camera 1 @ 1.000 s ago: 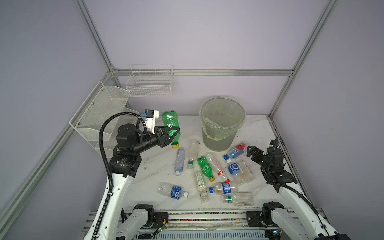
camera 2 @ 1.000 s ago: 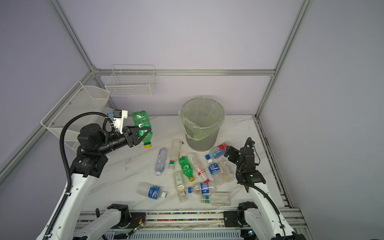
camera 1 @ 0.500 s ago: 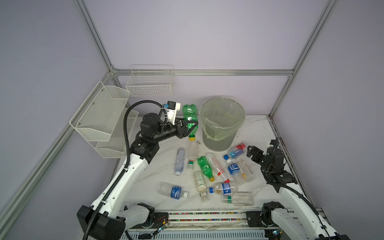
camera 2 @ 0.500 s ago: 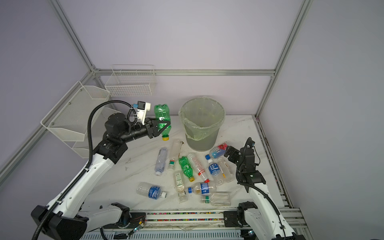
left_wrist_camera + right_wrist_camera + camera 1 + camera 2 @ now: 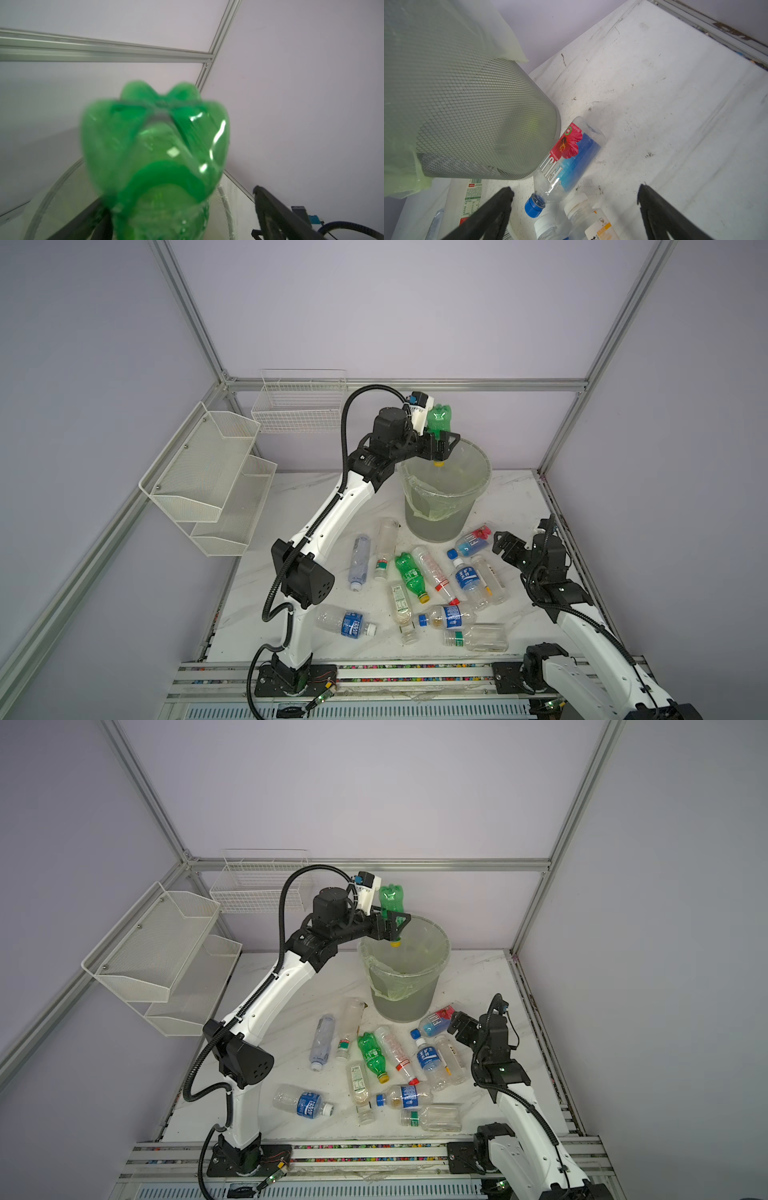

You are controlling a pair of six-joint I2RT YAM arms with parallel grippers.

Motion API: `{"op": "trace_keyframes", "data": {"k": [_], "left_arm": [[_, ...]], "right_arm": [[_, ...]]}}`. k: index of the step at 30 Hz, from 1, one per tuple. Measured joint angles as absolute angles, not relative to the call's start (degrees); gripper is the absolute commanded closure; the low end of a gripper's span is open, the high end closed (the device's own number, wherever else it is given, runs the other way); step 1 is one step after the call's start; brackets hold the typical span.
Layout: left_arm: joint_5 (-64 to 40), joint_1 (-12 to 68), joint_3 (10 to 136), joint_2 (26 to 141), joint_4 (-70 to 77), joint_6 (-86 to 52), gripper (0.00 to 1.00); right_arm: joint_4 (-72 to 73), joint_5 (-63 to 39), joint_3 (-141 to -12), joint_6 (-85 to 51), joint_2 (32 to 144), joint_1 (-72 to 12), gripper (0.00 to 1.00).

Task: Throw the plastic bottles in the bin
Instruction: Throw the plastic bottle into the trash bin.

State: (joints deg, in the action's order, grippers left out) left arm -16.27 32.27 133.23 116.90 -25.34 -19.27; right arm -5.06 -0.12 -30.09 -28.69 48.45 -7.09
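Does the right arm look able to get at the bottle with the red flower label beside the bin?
Probably yes. The right tool hangs open close to the flower-label bottle, nothing between them. The bin sits tight beside it and white-capped bottles crowd its blue cap, so the fit looks snug.

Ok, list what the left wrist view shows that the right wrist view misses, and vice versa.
Only left wrist: the green plastic bottle, blurred, base toward camera, inside the open left gripper. Only right wrist: the clear bottle with blue cap and red flower label lying on the white tabletop by white-capped clear bottles, before the open right gripper. Both: the round grey mesh bin, its rim in the former, bag-lined wall in the latter.
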Motion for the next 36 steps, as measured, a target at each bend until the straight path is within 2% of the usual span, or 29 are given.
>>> {"op": "trace_keyframes", "data": {"k": [4, 11, 19, 26, 36], "left_arm": [[-12.7, 32.0, 130.9, 112.8, -25.5, -17.7, 0.0], [-12.5, 31.9, 129.7, 108.4, -23.6, -17.3, 0.0], [-10.0, 31.9, 115.5, 96.8, -21.5, -15.8, 0.0], [-6.7, 31.1, 102.5, 80.9, -20.3, -14.1, 0.0], [-4.2, 22.2, 85.3, 67.7, -22.9, -14.4, 0.0]], "right_arm": [[-5.0, -0.4, -30.1, -28.7, 48.4, -7.1, 0.03], [-5.4, -0.4, -30.1, -28.6, 48.0, -7.1, 0.03], [-5.3, -0.6, -30.1, -28.7, 48.2, -7.1, 0.03], [-5.4, -1.4, -30.1, -29.4, 49.7, -7.1, 0.03], [-8.1, -1.6, -31.9, -31.4, 47.6, -7.1, 0.03]]}}
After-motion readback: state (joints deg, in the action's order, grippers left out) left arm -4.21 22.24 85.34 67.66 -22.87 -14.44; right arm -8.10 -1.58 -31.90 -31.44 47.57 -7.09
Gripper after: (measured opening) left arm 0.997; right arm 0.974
